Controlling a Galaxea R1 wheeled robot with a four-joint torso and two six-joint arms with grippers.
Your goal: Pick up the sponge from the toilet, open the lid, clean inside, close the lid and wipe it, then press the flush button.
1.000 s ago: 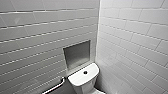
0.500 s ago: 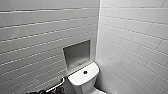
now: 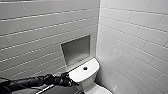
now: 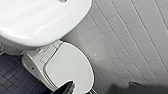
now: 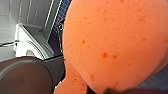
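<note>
While the toilet lid (image 4: 70, 67) lies shut | right fingers (image 5: 125, 92) pinch the sponge (image 5: 112, 42) | left arm (image 3: 37, 81) near flush button (image 3: 85, 68)

Soft, even light fills the tiled room, glare shines on the toilet (image 4: 37, 22), and the niche (image 3: 76, 50) sits shadowed.

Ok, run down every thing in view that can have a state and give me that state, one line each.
toilet lid: closed, down flat over the bowl.
flush button: uncovered, nothing pressing on it.
sponge: up off the toilet, close before the right wrist camera; the right gripper holds it.
left gripper: at the edge of the toilet tank, short of the button.
</note>
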